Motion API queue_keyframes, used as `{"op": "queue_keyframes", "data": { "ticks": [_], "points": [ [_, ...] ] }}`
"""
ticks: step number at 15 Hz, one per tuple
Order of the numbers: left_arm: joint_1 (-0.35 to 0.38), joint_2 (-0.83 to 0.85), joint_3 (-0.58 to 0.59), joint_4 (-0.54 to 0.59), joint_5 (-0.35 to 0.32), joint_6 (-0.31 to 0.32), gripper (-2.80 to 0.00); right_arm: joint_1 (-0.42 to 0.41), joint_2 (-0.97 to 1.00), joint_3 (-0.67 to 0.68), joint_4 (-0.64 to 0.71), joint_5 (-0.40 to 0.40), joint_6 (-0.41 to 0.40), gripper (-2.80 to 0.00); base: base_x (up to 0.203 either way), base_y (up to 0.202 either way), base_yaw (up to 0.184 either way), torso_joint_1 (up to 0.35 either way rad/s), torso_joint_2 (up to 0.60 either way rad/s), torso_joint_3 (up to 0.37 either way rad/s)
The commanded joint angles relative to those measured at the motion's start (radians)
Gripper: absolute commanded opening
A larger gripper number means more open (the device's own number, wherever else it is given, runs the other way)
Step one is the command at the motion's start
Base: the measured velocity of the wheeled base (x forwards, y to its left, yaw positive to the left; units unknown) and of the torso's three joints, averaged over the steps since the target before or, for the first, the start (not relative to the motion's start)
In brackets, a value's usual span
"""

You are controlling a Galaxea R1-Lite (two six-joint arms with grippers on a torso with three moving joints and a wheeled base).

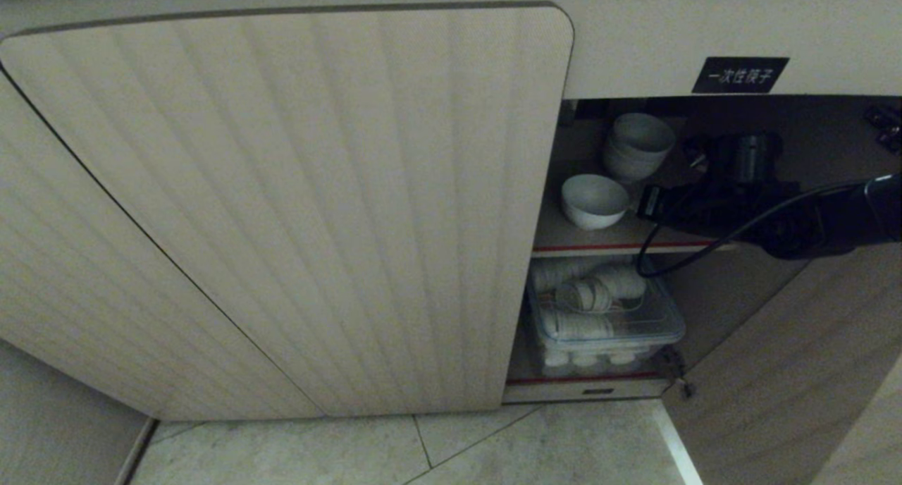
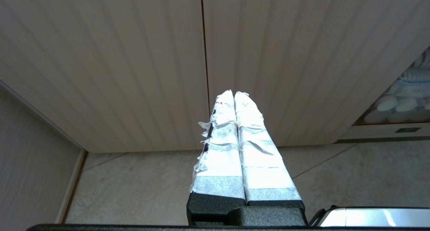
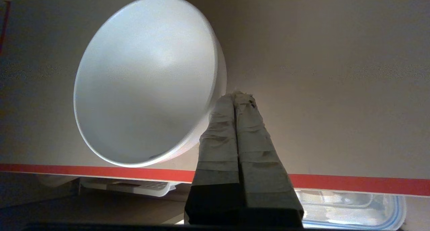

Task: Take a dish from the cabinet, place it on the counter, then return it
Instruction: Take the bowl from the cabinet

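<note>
A: Where's the dish [image 3: 144,80]?
B: On the cabinet [image 1: 282,210] shelf, just beside the right gripper [image 3: 239,96], fingers clenched, empty.
A: Step?
B: Probably reaching; fingers must spread before grasping the rim.
</note>
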Motion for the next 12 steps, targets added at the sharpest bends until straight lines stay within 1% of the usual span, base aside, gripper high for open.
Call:
{"op": "queue_keyframes", "data": {
  "ticks": [1, 8, 11, 12],
  "points": [
    [0.000, 0.000, 0.000, 0.000, 0.000, -0.001, -2.80, 0.000, -0.007, 0.001, -0.001, 0.000, -0.003, -2.80, 0.000, 0.000, 0.000, 0.000, 0.00, 0.000],
    [0.000, 0.000, 0.000, 0.000, 0.000, -0.001, -2.80, -0.021, -0.033, 0.004, 0.053, -0.004, -0.008, -2.80, 0.000, 0.000, 0.000, 0.000, 0.00, 0.000],
    [0.000, 0.000, 0.000, 0.000, 0.000, -0.001, -2.80, -0.021, -0.040, 0.005, 0.057, -0.004, -0.010, -2.80, 0.000, 0.000, 0.000, 0.000, 0.00, 0.000],
    [0.000, 0.000, 0.000, 0.000, 0.000, -0.001, -2.80, -0.022, -0.041, 0.006, 0.060, -0.003, -0.028, -2.80, 0.000, 0.000, 0.000, 0.000, 0.00, 0.000]
  ]
}}
